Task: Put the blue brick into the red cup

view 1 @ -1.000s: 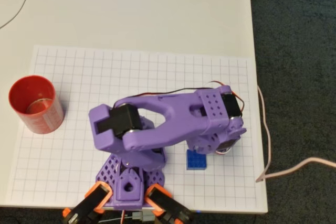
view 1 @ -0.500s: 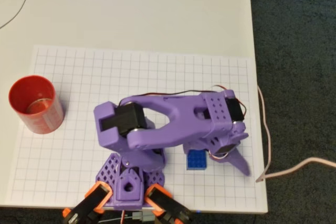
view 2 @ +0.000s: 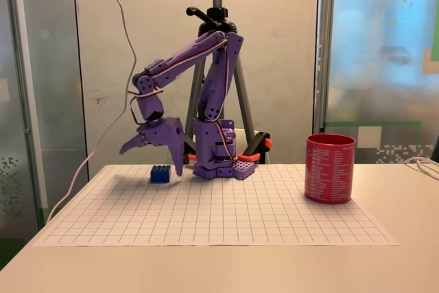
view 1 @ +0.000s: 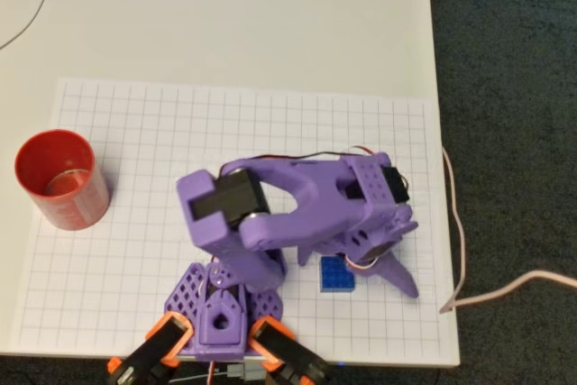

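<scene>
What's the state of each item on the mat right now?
blue brick: flat on the grid mat, studs up, not gripped.
red cup: upright, standing apart from the arm; nothing clearly in it.
gripper: open, fingers spread above the brick, one tip down beside it.

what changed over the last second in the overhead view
The end effector has opened, one finger now sticking out to the picture's lower right of the blue brick, and the arm's elbow has shifted right. Nothing was grasped. The blue brick and the red cup stayed where they were.
</scene>
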### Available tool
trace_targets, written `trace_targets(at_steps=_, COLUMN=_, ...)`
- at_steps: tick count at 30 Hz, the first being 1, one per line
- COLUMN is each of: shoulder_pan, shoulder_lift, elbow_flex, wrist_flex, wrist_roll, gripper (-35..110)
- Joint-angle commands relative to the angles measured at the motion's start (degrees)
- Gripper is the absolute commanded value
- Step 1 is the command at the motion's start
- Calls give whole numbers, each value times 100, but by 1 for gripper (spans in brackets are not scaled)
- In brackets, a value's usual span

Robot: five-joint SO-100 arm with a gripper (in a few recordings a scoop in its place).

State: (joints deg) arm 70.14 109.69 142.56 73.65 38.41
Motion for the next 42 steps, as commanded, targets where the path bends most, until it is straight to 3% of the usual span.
trace_targets(at_steps=1, shoulder_pan=123, shoulder_lift=-26, elbow_flex=9, wrist_flex=-79, wrist_roll=70, gripper=56)
trace_targets(at_steps=2, shoulder_pan=123, shoulder_lift=-44, elbow_flex=0, wrist_flex=-132, wrist_roll=62, gripper=44)
trace_targets(at_steps=3, shoulder_pan=105, shoulder_lift=-53, elbow_flex=0, wrist_flex=-246, wrist_roll=-35, gripper=17)
trace_targets(at_steps=4, shoulder_pan=97, shoulder_lift=-44, elbow_flex=9, wrist_flex=-369, wrist_roll=-79, gripper=0)
trace_targets(at_steps=22, shoulder_pan=343, shoulder_lift=97, elbow_flex=26, wrist_flex=-606, wrist_roll=-70, gripper=0)
trace_targets(at_steps=31, shoulder_pan=1274, shoulder_lift=1090, elbow_flex=-1292, wrist_flex=-844, wrist_roll=-606, gripper=0)
trace_targets(at_steps=35, shoulder_pan=773, shoulder_lift=1274, elbow_flex=-2479, wrist_flex=-510, wrist_roll=-905, gripper=0)
trace_targets(at_steps=42, shoulder_pan=-1204, shoulder_lift=1151, elbow_flex=-4605, wrist_flex=176, wrist_roll=-1608, gripper=0)
